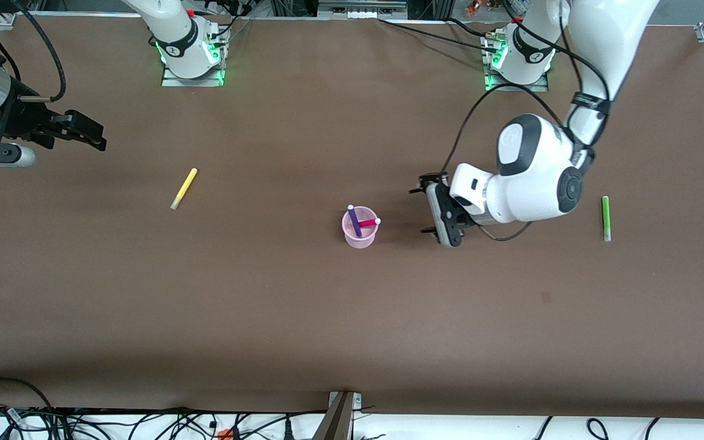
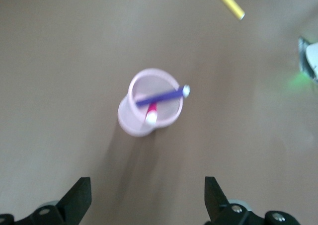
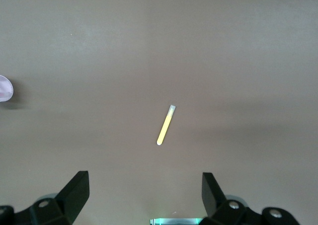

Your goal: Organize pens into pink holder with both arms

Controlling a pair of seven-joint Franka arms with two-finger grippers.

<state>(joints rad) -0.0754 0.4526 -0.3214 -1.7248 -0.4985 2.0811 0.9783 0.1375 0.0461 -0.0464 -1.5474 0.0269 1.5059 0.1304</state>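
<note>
We find 2 of 4 done: purple pen [image 1: 355,223] & magenta pen [image 1: 368,223] in pink holder [image 1: 361,237]; yellow pen [image 1: 184,188] at its 10 o'clock & green pen [image 1: 605,218] at its 3 o'clock lie on counter [image 1: 303,318]; left claw [image 1: 432,211] & right claw [image 1: 77,131] both released, empty.

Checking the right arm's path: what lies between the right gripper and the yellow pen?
Nothing: in the right wrist view only bare table separates the open right gripper from the yellow pen.

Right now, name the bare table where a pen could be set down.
Bare brown table runs nearer the camera than the pink holder, and between the holder and the yellow pen. Crowded: between the holder and the open left hand; the green pen lies toward that arm's end.
</note>
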